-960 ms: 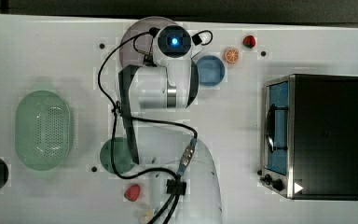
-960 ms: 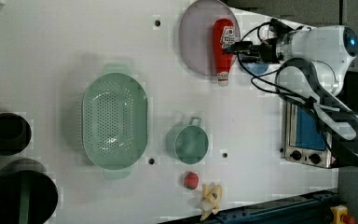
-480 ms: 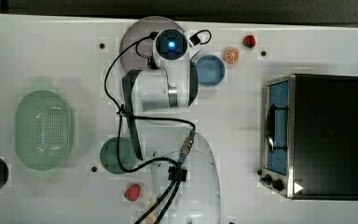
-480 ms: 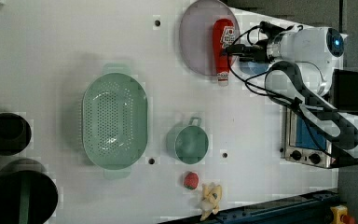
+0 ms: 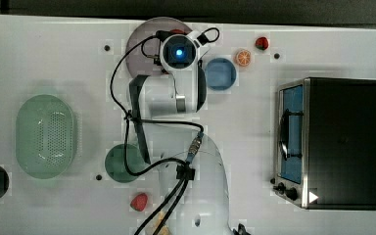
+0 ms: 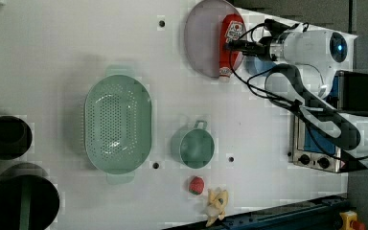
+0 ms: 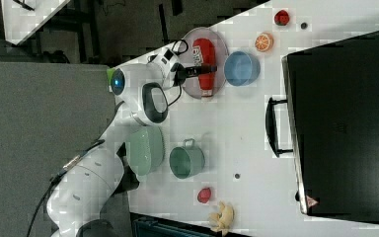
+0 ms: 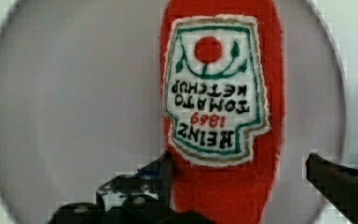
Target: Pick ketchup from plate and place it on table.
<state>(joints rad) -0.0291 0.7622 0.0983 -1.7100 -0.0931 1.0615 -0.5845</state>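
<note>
One soft red ketchup (image 8: 223, 107) is lying flat on the plate (image 8: 74, 93), and I am judging it to be a plush toy: fuzzy pile, a stitched white label with green edging, so I am expecting it to be light, squashy and not slippery; in the left view it is sitting toward the left view's right side of the plate (image 6: 201, 38), its white cap (image 6: 224, 73) poking just past the rim onto the table (image 6: 76, 38); I am holding the gripper (image 8: 242, 182) over the bottle's body just beyond the label, fingers spread wide, one dark finger (image 8: 165, 170) touching or nearly touching one side and the other well apart on the far side, so nothing is being gripped yet; I am thinking the best hold is across the narrow width of the body, where the stuffing should compress and give the pads purchase; the plate is looking smooth, hard and matte mauve-grey, round and shallow; the table is looking white and flat, with a few small dark holes.
</note>
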